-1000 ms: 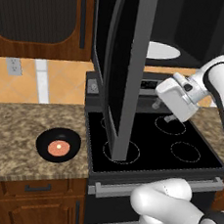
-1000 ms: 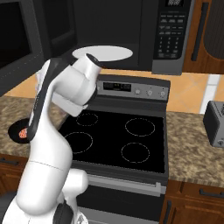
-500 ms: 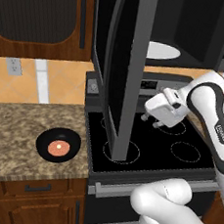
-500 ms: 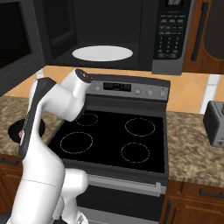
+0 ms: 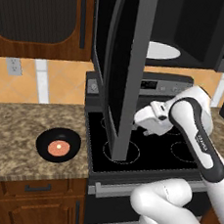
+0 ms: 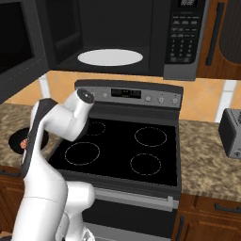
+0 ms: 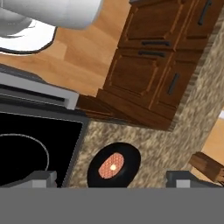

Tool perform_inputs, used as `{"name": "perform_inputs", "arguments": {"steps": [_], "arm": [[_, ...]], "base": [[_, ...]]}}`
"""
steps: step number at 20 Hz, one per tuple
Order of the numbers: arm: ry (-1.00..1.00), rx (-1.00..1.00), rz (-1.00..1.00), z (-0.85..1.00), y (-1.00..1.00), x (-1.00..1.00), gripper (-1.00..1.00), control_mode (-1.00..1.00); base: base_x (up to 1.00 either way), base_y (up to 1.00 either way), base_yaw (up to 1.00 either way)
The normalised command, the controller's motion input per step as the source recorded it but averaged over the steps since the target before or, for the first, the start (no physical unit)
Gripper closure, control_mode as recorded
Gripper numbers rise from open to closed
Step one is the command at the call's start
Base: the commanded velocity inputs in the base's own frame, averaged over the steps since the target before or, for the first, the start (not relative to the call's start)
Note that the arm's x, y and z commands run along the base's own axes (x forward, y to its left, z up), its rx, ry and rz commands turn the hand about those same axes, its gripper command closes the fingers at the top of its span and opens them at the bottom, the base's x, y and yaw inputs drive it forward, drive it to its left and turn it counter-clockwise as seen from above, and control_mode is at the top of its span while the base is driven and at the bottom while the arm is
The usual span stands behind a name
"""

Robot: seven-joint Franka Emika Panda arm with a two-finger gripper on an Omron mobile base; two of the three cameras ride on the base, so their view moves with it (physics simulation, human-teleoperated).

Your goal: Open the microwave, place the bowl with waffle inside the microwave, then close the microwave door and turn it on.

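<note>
On the speckled brown granite counter (image 5: 18, 133), well off to the gripper's left in the left base view, sits the small shallow black bowl with a round orange-pink waffle disc at its centre (image 5: 58, 145), upright and untouched, just beside the left edge of the black glass-topped stove (image 5: 149, 150). In the hand view that same bowl (image 7: 114, 165) lies between the two dark fingertips and beyond them, on the counter, with the stove's black top to one side and brown wooden cabinet fronts (image 7: 153, 65) past the counter edge. Moving right in the left base view, the wide black glass microwave door with its dark-grey frame (image 5: 119, 70) stands swung out, edge-on to the camera, between the bowl and the gripper, reaching down in front of the stove's left burner rings. Directly right of the door, the white two-finger gripper (image 5: 145, 119) hovers low over the stove, pointing toward the door and the bowl; its jaws are spread wide and hold nothing. Above and behind the gripper, the large dark-grey box microwave (image 6: 117, 37) gapes, its white round turntable (image 6: 110, 57) showing inside and its button panel (image 6: 184, 35) at the right edge.
</note>
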Motion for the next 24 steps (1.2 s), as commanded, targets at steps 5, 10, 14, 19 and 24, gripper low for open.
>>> {"name": "perform_inputs", "arguments": {"steps": [5,10,14,19,24], "arm": [[0.04,-0.02,0.0,-0.39,0.39,0.59,-1.0,-1.0],[0.04,0.0,0.0,-0.37,0.32,0.49,-1.0,-1.0],[0.12,0.0,0.0,-0.38,0.43,0.46,-1.0,-1.0],[0.13,0.0,-0.01,-0.33,0.48,0.38,-1.0,-1.0],[0.14,-0.03,-0.02,-0.28,0.57,0.36,-1.0,-1.0]], "base": [[0.0,0.0,0.0],[0.0,0.0,0.0],[0.0,0.0,0.0],[0.0,0.0,0.0],[0.0,0.0,0.0]]}}
